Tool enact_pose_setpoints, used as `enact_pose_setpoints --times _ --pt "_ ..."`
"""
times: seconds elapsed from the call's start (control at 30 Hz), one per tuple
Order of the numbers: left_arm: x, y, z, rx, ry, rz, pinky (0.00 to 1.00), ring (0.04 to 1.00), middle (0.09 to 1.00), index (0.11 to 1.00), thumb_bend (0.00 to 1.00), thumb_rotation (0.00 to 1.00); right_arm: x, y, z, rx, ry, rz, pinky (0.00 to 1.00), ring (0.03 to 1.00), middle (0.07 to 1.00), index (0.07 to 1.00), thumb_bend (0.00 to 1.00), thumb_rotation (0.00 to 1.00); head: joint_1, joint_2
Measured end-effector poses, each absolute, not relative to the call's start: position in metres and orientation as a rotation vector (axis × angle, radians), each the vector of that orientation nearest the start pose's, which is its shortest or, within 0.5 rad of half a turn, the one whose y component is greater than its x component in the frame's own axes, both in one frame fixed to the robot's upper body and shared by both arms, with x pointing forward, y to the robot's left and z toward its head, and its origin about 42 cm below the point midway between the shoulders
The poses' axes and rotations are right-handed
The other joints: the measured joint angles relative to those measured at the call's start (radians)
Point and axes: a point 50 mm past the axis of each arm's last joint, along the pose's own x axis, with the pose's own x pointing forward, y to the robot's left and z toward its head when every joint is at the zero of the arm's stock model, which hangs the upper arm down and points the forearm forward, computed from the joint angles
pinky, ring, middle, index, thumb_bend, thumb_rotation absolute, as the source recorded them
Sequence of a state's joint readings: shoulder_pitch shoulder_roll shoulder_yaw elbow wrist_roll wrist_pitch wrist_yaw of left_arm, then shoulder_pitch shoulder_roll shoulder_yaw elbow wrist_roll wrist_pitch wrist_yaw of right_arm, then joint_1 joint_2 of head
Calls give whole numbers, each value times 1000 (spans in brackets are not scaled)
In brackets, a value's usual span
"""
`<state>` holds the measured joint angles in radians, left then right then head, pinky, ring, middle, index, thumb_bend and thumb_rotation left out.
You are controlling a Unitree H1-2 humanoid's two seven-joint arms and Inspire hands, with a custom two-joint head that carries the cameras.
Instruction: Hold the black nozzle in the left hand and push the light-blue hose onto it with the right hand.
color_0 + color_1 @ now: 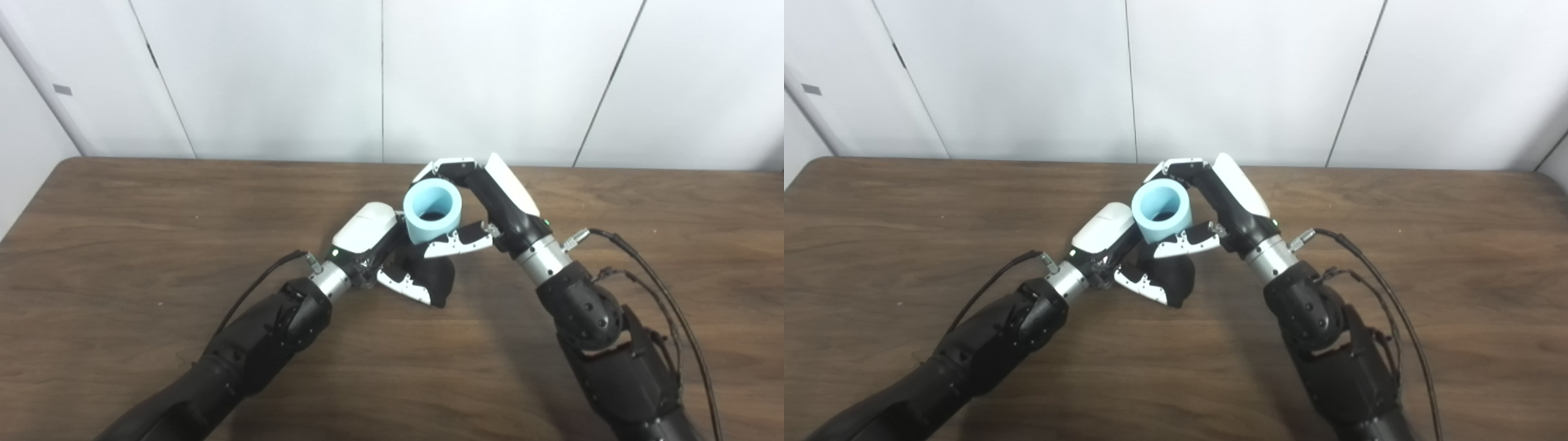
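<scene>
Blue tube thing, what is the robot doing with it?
The robot's right hand is wrapped around a short light-blue hose, its open end facing up toward the camera. Its left hand grips a black nozzle just below. The hose sits right on top of the nozzle, and something dark shows inside it. How far it's pushed on can't be seen. Both are held above a brown wooden table.

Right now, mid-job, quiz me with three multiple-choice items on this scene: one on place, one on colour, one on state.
1. Where is the hose relative to the nozzle?
A. directly above it
B. flat on the table, far left
C. behind the right elbow

2. What colour is the hose?
A. red
B. light blue
C. yellow

3. What is the right hand doing?
A. resting open on the table
B. hanging off the table
C. shut on the hose

Answers: 1 A, the hose sits over the nozzle held by the left hand; 2 B, it is pale blue; 3 C, fingers and thumb wrap it.
</scene>
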<state>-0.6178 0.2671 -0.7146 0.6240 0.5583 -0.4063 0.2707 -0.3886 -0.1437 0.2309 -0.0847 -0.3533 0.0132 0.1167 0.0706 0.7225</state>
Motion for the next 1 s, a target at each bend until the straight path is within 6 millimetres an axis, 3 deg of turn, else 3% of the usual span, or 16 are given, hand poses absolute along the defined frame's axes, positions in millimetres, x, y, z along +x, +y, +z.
enact_pose_setpoints --times 0.23,0.53,1.0 --pt "419 133 122 992 -555 -612 536 597 491 478 525 0 369 -144 240 -446 -290 266 286 364 430 498 528 0 -2 3" --pt "419 132 123 991 -555 -613 516 586 494 477 524 0 375 -144 238 -371 -161 245 373 448 481 482 530 0 -2 8" --pt "419 132 123 991 -556 -611 504 570 495 478 524 0 372 -139 234 -369 -145 255 369 437 468 487 530 0 -2 14"
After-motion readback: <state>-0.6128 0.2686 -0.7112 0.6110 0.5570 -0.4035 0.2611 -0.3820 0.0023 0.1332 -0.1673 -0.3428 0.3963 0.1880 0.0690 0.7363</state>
